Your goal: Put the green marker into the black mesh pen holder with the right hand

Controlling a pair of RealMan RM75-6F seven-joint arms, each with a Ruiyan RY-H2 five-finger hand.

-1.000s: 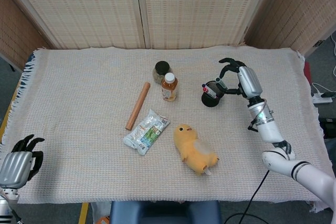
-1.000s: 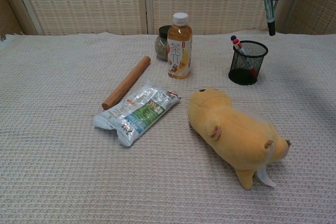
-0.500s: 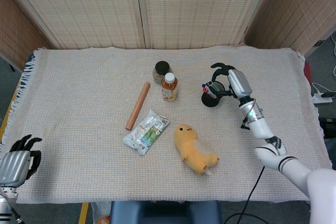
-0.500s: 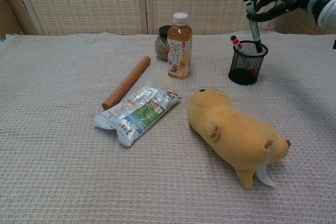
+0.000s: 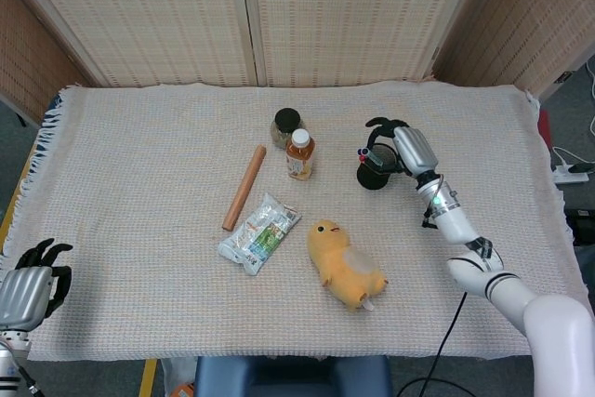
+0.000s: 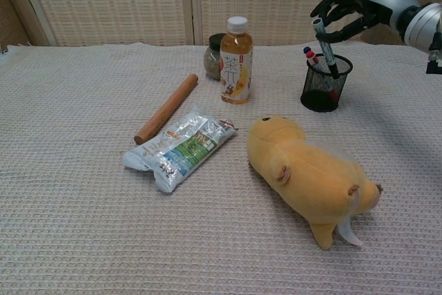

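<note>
A cream waffle-weave cloth (image 6: 69,240) is seen over the table. The pen holder (image 6: 325,84) is black mesh, with red- and blue-capped pens (image 6: 309,54) inside. The plush toy (image 6: 311,174) is yellow, the rolling pin (image 6: 166,109) light brown, the bottle (image 6: 236,63) amber with a white cap. The right hand (image 6: 352,8) is black-fingered with a silver back.

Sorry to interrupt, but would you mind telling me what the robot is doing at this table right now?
The right hand holds the green marker tilted, with its lower end already inside the black mesh pen holder, which has other pens in it. The hand has not let go yet. The left hand sits idle at the table's near left corner, holding nothing. A tea bottle, wooden stick, snack packet and yellow plush toy lie untouched on the cloth.
</note>
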